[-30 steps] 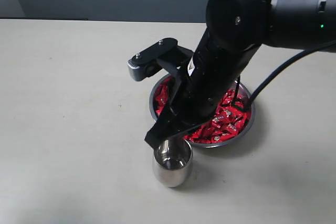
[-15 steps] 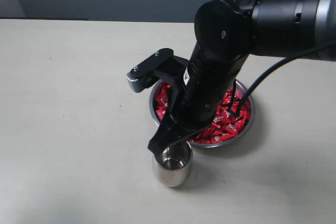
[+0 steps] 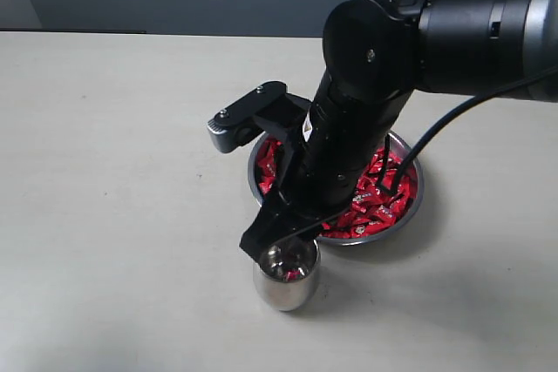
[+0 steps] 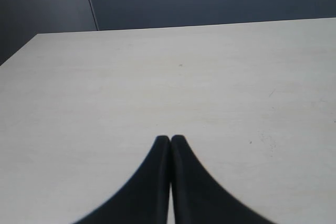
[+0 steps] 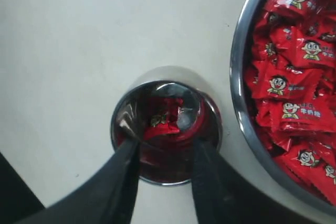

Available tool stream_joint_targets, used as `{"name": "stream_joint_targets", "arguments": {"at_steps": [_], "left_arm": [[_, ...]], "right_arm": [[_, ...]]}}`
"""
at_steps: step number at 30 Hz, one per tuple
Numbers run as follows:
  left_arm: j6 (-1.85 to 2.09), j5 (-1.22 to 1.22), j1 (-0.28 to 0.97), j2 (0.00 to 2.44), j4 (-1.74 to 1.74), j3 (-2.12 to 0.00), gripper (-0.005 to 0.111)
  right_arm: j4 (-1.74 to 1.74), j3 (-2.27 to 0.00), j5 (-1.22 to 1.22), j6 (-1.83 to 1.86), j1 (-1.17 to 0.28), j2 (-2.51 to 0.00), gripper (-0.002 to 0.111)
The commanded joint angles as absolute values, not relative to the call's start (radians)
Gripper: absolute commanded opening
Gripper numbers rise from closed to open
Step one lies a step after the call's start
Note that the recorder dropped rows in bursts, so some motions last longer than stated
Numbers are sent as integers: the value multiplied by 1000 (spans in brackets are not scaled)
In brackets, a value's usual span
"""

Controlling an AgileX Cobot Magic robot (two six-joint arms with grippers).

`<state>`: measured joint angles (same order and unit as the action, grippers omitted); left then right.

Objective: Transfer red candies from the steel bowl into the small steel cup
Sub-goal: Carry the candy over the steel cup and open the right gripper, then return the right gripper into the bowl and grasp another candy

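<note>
The right claw (image 5: 167, 144), parted and empty, is hovering just above the cup (image 5: 169, 74) at lower centre, probably risking a finger snagging its rim and toppling it beside the bowl (image 5: 239, 93).

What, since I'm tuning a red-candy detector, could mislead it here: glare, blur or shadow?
Right wrist view: the small steel cup mirrors red across its inner wall; the right gripper is blurred, the red candies in the steel bowl sharp. Exterior view: the arm hides part of the bowl. Left wrist view: even light, soft-edged left gripper.
</note>
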<state>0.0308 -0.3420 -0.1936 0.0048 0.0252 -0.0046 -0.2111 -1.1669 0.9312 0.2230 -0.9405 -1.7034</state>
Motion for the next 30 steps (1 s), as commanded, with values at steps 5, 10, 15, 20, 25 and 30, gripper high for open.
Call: {"name": "stream_joint_targets", "arguments": {"at_steps": [5,10,15,20,25,30], "left_arm": [[29,-334,-187,0,27,0,0],[29,-334,-187,0,27,0,0],[29,-334,-187,0,27,0,0],[29,-334,-187,0,27,0,0],[29,-334,-187,0,27,0,0],[29,-334,-187,0,27,0,0]], "right_arm": [[-207,-1174,930,232,-942,-1694,34],[-139,-1192,901,230,-942,-1661,34],[67,-1235,905,84,-942,-1631,34],[359,-1243,920,-101,-939,-1622,34],[419,-1241,918,-164,-901,-1622,34],[417,-1241,883,-179,-816,-1628,34]]}}
